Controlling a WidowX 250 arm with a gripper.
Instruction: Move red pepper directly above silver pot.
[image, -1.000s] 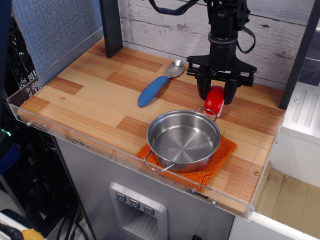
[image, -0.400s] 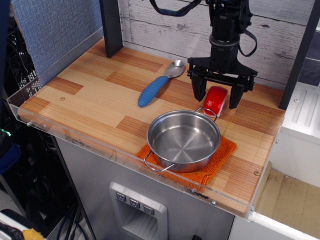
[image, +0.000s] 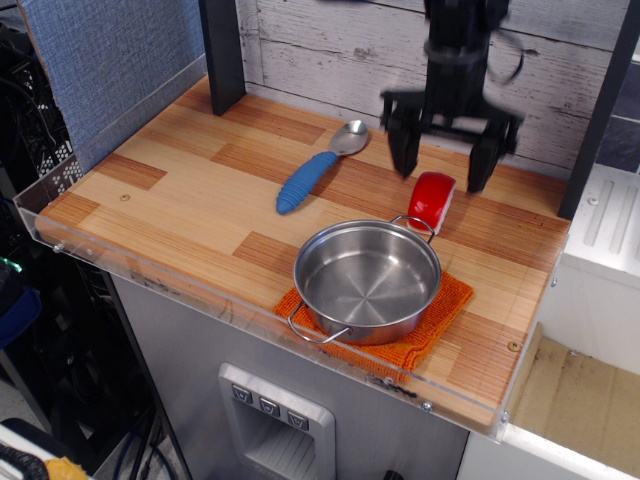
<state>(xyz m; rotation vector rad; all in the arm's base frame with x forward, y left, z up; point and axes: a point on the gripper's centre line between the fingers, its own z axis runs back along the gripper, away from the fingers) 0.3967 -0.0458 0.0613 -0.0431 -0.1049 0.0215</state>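
One release just made: claw (image: 446, 160) now risen with fingers spread wide and empty, where a second ago clamped on the red pepper (image: 431, 201). Below and toward the front, tabletop (image: 180, 195) wide open leftward, back wall close behind. Silver pot (image: 367, 280) on its orange cloth (image: 445, 305) further forward. Pepper resting just beneath, beside the pot's far handle; placement judged done. Only upward retreat needed, clear of the spoon (image: 318, 168) off left.

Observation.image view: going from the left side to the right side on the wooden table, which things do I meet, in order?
Spoon → pot on its orange cloth → red pepper, which lies just behind the pot's far handle.
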